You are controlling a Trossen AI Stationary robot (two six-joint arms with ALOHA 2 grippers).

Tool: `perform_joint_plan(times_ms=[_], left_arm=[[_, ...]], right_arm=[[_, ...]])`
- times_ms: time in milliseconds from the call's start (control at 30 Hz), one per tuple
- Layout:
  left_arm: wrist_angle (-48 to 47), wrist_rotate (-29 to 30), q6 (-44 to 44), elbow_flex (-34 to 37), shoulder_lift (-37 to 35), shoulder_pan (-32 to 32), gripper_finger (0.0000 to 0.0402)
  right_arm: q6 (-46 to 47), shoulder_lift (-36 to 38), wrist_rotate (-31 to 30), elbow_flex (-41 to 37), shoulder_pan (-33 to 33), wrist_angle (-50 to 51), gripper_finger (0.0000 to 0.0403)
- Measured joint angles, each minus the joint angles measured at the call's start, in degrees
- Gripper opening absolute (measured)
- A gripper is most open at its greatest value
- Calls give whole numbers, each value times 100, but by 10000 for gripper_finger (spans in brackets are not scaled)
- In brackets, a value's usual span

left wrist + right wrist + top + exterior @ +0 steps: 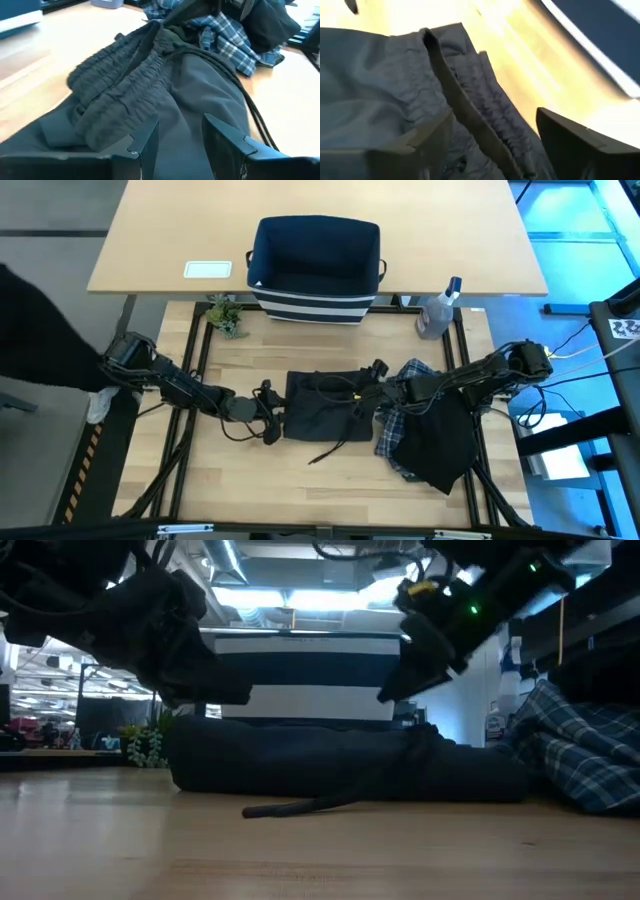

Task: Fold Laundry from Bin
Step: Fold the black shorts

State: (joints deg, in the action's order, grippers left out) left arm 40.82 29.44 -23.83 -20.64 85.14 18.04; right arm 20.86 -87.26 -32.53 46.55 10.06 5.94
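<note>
Bin [315,268] stood empty behind the laundry.
Both tools, left [268,418] and right [372,392], hung apart over the dark garment [322,406] on the bench [250,470].

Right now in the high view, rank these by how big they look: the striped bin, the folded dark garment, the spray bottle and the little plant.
1. bin
2. folded dark garment, much smaller
3. spray bottle and plant, too alike to rank

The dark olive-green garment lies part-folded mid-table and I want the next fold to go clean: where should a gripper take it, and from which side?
Probably at the gathered elastic waistband of the dark olive-green garment. Its ridged band stands proud of the flat cloth, giving fingers an edge to pinch. Come from the right side, where the open right gripper hovers; avoid the loose drawstring trailing toward the front.
</note>
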Motion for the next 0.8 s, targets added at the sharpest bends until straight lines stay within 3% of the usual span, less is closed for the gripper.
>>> perform_joint_plan(times_ms=[133,333,567,800], left_arm=[[27,-178,133,0,0,89,142],[-93,-593,1030,-148,-2,421,142],[-1399,-229,2284,-733,-2,898,142],[-3267,-115,2463,-1989,130,961,142]], right_arm=[[-291,0,263,440,4,437,302],[-579,0,1606,510,416,488,297],[-756,-70,1523,510,1313,571,285],[-959,-629,1065,510,1779,315,285]])
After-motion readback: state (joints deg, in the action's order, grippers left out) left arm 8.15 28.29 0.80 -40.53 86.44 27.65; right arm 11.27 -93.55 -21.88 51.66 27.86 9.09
